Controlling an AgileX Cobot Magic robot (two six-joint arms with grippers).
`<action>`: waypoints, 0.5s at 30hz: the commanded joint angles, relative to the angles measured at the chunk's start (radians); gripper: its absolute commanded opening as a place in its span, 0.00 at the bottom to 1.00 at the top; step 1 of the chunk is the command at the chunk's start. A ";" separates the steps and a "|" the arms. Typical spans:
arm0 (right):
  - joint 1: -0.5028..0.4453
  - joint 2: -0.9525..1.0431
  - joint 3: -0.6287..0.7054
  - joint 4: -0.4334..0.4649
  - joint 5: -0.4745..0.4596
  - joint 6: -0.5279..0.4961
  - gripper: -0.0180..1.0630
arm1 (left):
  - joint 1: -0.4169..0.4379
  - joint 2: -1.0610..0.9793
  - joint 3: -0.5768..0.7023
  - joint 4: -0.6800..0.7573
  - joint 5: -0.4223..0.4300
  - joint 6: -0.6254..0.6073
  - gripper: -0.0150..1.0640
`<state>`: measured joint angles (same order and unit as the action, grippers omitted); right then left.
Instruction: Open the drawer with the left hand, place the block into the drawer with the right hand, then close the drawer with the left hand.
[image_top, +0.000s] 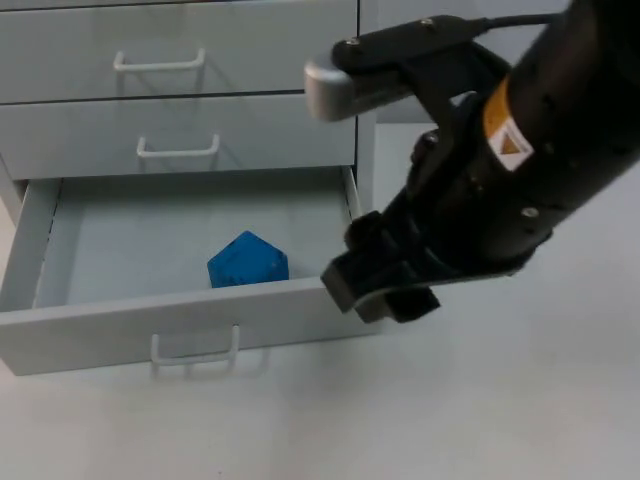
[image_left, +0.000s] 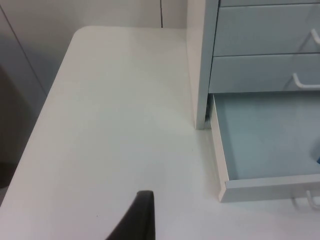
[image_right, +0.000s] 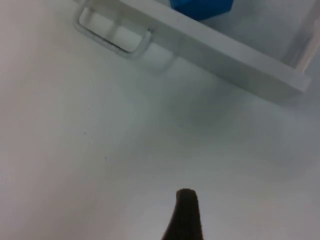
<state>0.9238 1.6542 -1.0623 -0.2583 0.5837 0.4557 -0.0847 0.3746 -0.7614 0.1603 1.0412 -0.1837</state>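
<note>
Top view: bottom drawer pulled open, blue block lying inside near the front wall, right of middle. Right pincer hanging just off the drawer's front right corner, above the white desk, holding nothing; finger spread cannot be told. Two upper drawers closed. Right wrist view: drawer handle and front panel, block behind it. Left wrist view: left pincer waiting over bare desk beside the cabinet; spread likewise cannot be told.
</note>
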 joint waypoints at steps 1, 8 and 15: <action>0.005 -0.035 0.025 -0.010 -0.017 -0.008 0.61 | 0.003 -0.004 0.000 0.008 -0.007 -0.007 0.99; -0.066 -0.066 0.039 -0.028 -0.004 -0.032 0.61 | 0.003 -0.004 0.000 0.008 -0.007 -0.007 0.99; -0.261 -0.066 0.061 0.042 0.012 -0.128 0.61 | 0.003 -0.004 0.000 0.015 -0.007 -0.004 0.99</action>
<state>0.7295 1.5977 -1.0159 -0.2692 0.5842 0.3919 -0.0847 0.3746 -0.7614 0.1640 1.0412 -0.1837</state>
